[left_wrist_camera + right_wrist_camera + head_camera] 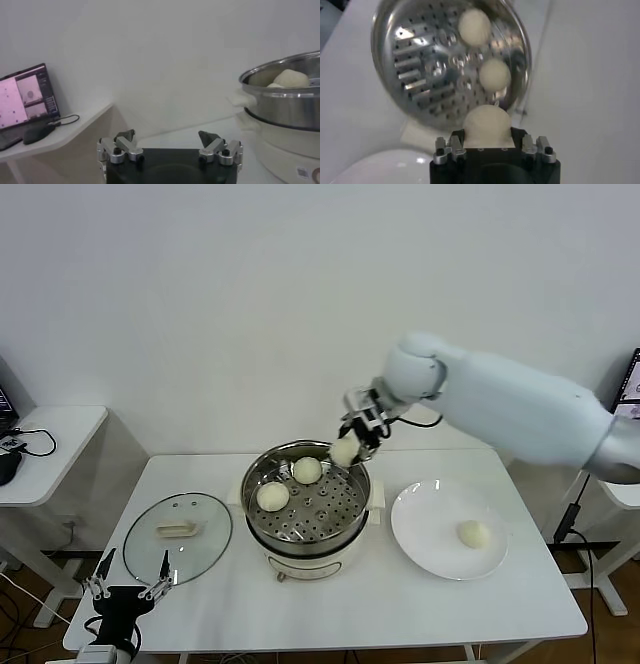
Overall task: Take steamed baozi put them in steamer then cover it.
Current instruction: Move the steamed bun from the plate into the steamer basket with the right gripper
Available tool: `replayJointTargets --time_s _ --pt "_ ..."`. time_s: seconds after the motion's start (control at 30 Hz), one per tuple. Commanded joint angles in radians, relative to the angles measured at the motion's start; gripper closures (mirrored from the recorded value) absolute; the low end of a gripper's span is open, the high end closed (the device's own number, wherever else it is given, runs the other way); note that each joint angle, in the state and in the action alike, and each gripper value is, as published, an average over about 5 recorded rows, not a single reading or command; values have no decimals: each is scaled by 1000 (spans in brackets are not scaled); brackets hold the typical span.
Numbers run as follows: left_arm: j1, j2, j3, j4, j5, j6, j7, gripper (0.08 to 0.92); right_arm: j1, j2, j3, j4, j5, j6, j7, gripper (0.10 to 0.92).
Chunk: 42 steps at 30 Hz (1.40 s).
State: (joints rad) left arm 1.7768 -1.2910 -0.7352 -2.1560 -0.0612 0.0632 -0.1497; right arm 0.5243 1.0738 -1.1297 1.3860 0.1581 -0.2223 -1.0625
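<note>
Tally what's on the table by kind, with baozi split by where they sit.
Baozi in steamer: 2
Baozi held by right gripper over the steamer's rim: 1
Baozi on plate: 1
Steamer: 1
Cover, on table left of steamer: 1
Plate: 1
Total: 7 (4 baozi, 3 others)

Head view: high, looking down on the whole surface [330,604]. Left wrist: low, sideways. Right wrist: close above. All three share the steamer [306,506] [287,95] [450,60].
</note>
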Motion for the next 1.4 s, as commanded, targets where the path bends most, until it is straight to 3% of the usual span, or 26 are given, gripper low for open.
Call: replayJointTargets --time_s 0.03,0.43,1.0,1.4 --pt "-1 -2 -9 2 0 -1 0 177 22 116 -106 18 -47 171 32 425" --pt "-3 -10 -10 8 -4 -4 -2 177 -23 148 -169 57 -222 316 70 423" --pt "-13 -13 -5 20 -5 -6 -2 177 -56 138 -189 104 -257 364 71 416" --pt "-15 -14 -3 17 -4 -7 -3 177 -8 105 -158 114 -218 357 68 220"
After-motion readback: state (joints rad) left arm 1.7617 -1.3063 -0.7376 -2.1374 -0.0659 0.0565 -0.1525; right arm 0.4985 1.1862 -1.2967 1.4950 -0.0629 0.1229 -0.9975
